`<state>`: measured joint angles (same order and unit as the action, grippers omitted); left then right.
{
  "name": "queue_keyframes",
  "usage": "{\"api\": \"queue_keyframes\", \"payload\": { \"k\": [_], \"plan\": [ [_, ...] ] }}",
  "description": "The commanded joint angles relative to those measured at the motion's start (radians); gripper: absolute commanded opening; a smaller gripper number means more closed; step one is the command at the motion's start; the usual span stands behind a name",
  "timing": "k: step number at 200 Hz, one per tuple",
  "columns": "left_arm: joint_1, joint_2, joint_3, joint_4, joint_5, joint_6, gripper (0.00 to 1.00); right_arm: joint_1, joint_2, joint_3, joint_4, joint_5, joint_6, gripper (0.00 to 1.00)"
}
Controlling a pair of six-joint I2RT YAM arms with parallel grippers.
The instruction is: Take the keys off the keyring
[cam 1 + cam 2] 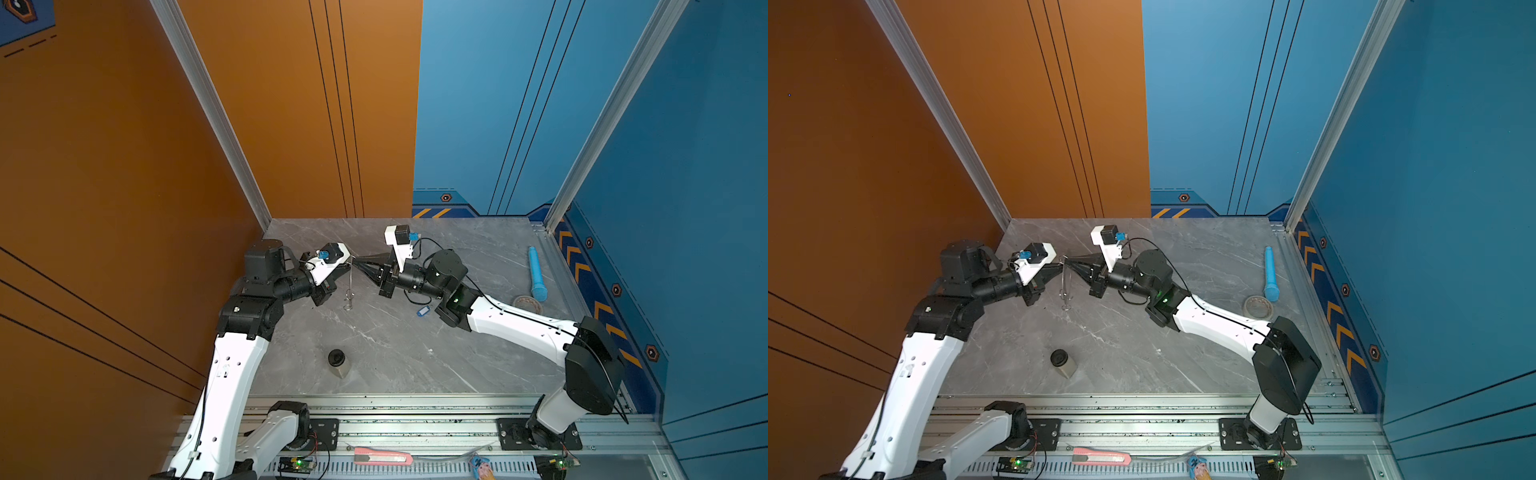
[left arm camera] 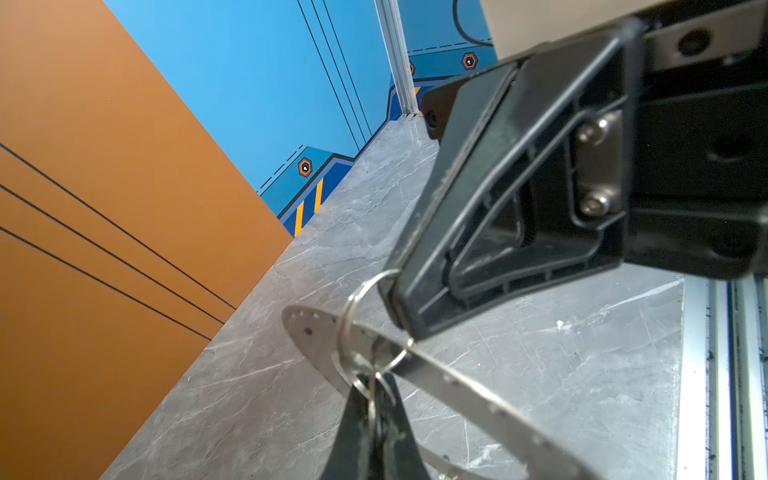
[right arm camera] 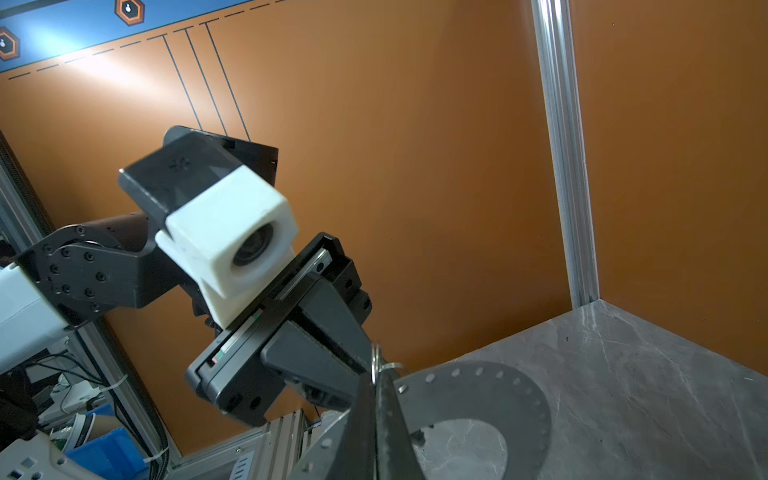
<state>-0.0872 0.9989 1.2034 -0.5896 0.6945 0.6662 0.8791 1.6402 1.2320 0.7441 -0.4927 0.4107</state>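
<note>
The keyring (image 1: 350,286) hangs edge-on above the table in both top views, a flat shiny metal band with small holes along its rim (image 2: 457,384). My left gripper (image 1: 349,262) and right gripper (image 1: 357,262) meet tip to tip at its upper rim. In the left wrist view my left gripper (image 2: 375,388) is shut on a small wire loop threaded through the rim. In the right wrist view my right gripper (image 3: 376,376) is shut on a wire loop (image 3: 377,359) beside the band (image 3: 519,399). A blue key (image 1: 423,311) lies on the table under my right arm.
A blue cylinder (image 1: 536,274) and a beige tape roll (image 1: 528,305) lie at the right edge of the grey marble table (image 1: 395,357). A small black-capped jar (image 1: 337,362) stands at the front. A pink utility knife (image 1: 382,457) rests on the front rail.
</note>
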Motion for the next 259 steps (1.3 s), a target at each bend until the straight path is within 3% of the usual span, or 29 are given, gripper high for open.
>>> {"api": "queue_keyframes", "payload": {
  "k": [1,41,78,98,131,149,193,219,259],
  "plan": [
    [-0.014,0.010,-0.002,-0.017,0.033,-0.029,0.00,0.013,0.002,0.002,0.124,0.048,0.035,0.00],
    [-0.021,-0.003,0.002,-0.018,0.049,-0.053,0.00,0.019,0.014,-0.012,0.156,0.088,0.061,0.00],
    [-0.007,-0.030,-0.021,-0.018,-0.060,-0.026,0.00,0.015,0.005,-0.023,0.153,0.094,0.061,0.00],
    [0.019,-0.048,-0.023,-0.016,-0.122,-0.029,0.00,0.008,-0.028,-0.043,0.089,0.093,0.006,0.00],
    [0.049,-0.056,-0.040,-0.010,-0.080,-0.080,0.00,-0.014,-0.101,-0.098,-0.021,0.099,-0.080,0.00],
    [0.039,-0.051,-0.098,0.045,-0.049,-0.174,0.00,-0.030,-0.153,-0.135,-0.129,0.115,-0.158,0.00],
    [-0.099,-0.028,-0.342,0.390,-0.165,-0.427,0.00,-0.098,-0.290,-0.210,-0.364,0.159,-0.284,0.00],
    [-0.221,0.097,-0.405,0.518,-0.256,-0.494,0.00,-0.154,-0.370,-0.235,-0.495,0.187,-0.339,0.00],
    [-0.329,0.301,-0.465,0.688,-0.364,-0.604,0.00,-0.256,-0.462,-0.252,-0.647,0.227,-0.401,0.00]
  ]
}}
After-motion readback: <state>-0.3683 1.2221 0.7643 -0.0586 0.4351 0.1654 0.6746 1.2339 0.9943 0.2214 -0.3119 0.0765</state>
